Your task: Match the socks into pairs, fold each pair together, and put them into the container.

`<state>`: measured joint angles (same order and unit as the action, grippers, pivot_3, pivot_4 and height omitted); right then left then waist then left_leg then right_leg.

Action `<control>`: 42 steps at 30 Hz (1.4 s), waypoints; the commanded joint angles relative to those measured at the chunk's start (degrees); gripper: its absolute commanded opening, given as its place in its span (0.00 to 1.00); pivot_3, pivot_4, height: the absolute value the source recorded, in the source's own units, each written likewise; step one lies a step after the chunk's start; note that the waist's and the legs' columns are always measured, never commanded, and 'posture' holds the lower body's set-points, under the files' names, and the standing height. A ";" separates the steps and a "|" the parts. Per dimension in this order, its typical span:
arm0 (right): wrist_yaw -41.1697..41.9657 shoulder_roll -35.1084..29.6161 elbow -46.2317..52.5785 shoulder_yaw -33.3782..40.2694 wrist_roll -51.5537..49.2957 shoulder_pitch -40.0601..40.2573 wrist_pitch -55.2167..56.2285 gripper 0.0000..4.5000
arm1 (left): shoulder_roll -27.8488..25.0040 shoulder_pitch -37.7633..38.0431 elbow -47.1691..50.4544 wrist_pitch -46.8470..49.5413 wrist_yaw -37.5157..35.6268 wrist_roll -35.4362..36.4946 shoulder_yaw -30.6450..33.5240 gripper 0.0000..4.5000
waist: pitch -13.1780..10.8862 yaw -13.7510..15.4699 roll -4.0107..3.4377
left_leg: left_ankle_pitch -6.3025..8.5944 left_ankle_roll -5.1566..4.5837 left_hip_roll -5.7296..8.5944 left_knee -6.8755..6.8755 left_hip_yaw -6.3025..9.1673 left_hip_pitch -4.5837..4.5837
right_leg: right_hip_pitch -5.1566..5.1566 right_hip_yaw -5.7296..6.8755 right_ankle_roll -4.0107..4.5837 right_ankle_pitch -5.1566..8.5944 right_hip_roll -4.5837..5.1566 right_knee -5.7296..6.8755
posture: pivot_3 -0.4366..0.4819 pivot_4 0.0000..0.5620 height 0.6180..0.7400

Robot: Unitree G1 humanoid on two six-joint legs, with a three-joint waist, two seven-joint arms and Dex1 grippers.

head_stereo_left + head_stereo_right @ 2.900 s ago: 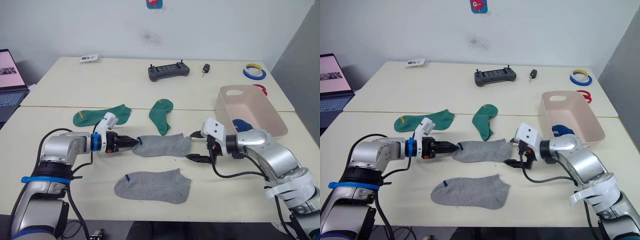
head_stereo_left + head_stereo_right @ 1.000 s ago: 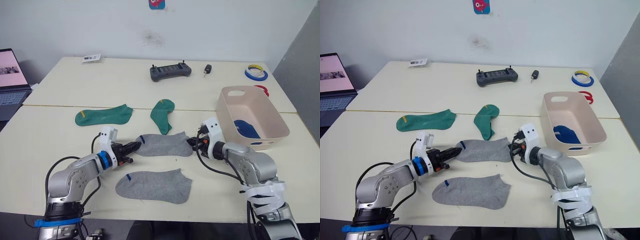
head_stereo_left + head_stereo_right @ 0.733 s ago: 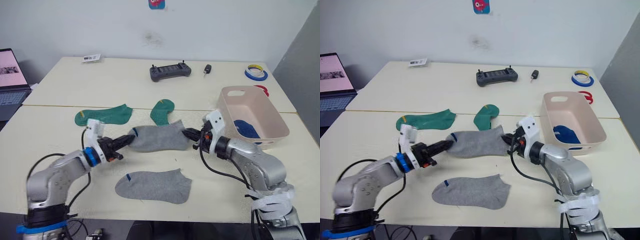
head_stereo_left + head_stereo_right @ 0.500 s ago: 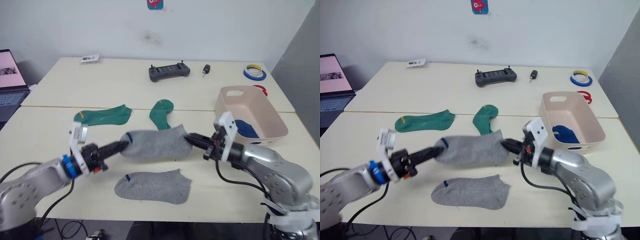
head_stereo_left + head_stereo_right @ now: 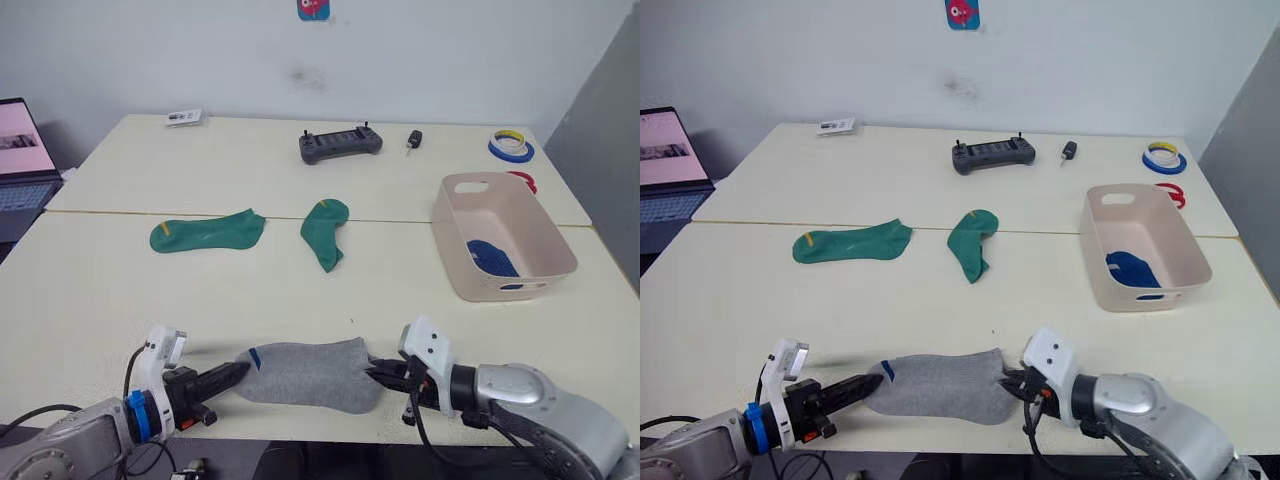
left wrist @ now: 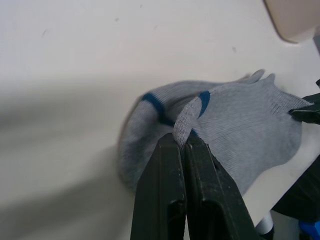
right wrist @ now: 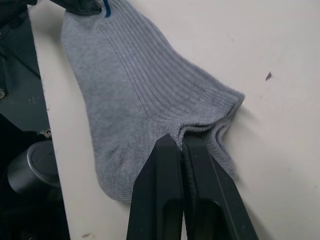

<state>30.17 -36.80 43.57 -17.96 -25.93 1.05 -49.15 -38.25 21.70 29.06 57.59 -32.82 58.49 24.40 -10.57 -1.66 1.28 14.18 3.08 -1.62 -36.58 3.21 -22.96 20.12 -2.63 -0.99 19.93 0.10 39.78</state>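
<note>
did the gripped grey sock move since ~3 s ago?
Yes. The held grey sock went from beside the green socks toward the table's near edge, now atop the other grey sock.

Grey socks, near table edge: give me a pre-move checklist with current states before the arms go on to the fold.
1. Left gripper shut on the top grey sock's toe end: ok.
2. Right gripper shut on its cuff: ok.
3. Held sock laid over the second grey sock: ok, though edge alignment cannot be told.
4. Socks fully on the table: ok, they sit just in from the near edge.
5. Container has room: ok, blue socks lie inside.
6. Green socks paired: not ok, apart.
</note>
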 commanded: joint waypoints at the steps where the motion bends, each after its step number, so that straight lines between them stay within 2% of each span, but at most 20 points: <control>1: 0.10 0.52 -1.32 -0.80 2.69 0.22 4.35 0.01 | 0.11 -1.43 -1.03 -3.11 -0.56 -3.13 -1.49 0.00 | 0.00 0.01 0.00 | 0.00 0.00 0.00 0.01 0.01 0.00 | 0.00 0.01 0.00 0.00 0.00 0.01 | 0.48 0.27 1.00; 16: 1.83 2.52 -8.68 -1.75 8.74 -2.58 9.68 0.01 | 3.07 -5.18 -3.78 -4.82 1.98 -7.35 -5.47 0.00 | 0.02 0.05 0.01 | 0.00 0.00 0.02 0.01 0.03 0.04 | -0.08 0.03 0.03 -0.03 0.01 -0.01 | 0.48 0.27 1.00; 22: 2.95 3.09 -8.66 -1.06 7.89 -3.73 7.73 0.01 | 2.82 -3.21 -2.68 -6.44 1.03 -9.27 -5.93 0.00 | 0.02 0.02 0.01 | 0.00 0.00 0.02 0.01 0.04 0.04 | -0.09 0.03 0.04 -0.03 0.01 -0.01 | 0.48 0.27 1.00; 24: 3.11 3.48 -8.57 -0.64 7.43 -4.08 7.42 0.01 | 3.82 -2.93 -2.61 -6.26 1.54 -7.73 -5.02 0.00 | 0.02 0.02 0.01 | 0.00 0.00 0.02 0.01 0.04 0.04 | -0.09 0.03 0.04 -0.03 0.01 -0.01 | 0.48 0.27 1.00; 25: 3.19 3.60 -8.43 -0.40 7.23 -4.15 7.26 0.11 | 3.87 -2.68 -2.54 -5.75 1.91 -7.25 -4.67 0.00 | 0.02 0.02 0.01 | 0.00 0.00 0.02 0.01 0.03 0.04 | -0.09 0.02 0.04 -0.03 0.01 -0.01 | 0.48 0.27 1.00; 28: 3.27 3.52 -7.95 0.50 6.95 -4.08 6.85 0.29 | 3.40 -0.68 -1.60 -6.86 1.00 -8.30 -4.31 0.14 | 0.03 0.00 0.01 | 0.00 0.00 0.02 0.02 0.05 0.04 | -0.09 0.04 0.04 -0.03 0.01 0.00 | 0.48 0.27 1.00; 33: 3.81 3.01 -5.70 4.18 4.59 -3.73 6.30 0.67 | 4.16 3.52 0.03 -10.95 1.90 -10.71 -1.47 0.45 | 0.04 -0.12 0.00 | 0.00 0.00 0.00 0.06 0.03 0.06 | -0.09 0.02 0.05 -0.03 0.00 0.00 | 0.48 0.27 1.00; 37: 6.80 1.25 -2.83 8.58 0.46 -4.30 5.56 0.99 | 2.97 5.68 1.21 -12.51 0.77 -9.85 2.60 0.46 | 0.04 -0.13 0.00 | 0.00 -0.01 -0.01 0.12 0.04 0.07 | -0.07 0.03 0.04 -0.02 -0.02 -0.01 | 0.48 0.27 1.00; 42: 10.30 -0.95 -2.12 8.93 -1.25 -7.08 7.15 0.99 | 0.02 3.90 1.91 -14.43 -3.19 -7.62 8.05 0.46 | 0.02 -0.07 0.02 | 0.00 -0.01 -0.01 0.12 0.05 0.05 | -0.06 0.06 0.05 -0.02 -0.02 -0.03 | 0.48 0.27 1.00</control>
<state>39.38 -37.70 39.32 -9.77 -26.16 -4.89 -43.46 -37.42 26.23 29.44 45.09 -34.05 49.49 30.13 -10.55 -1.73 1.31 14.18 3.08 -1.62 -36.46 3.25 -22.90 20.06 -2.58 -0.95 19.90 0.08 39.75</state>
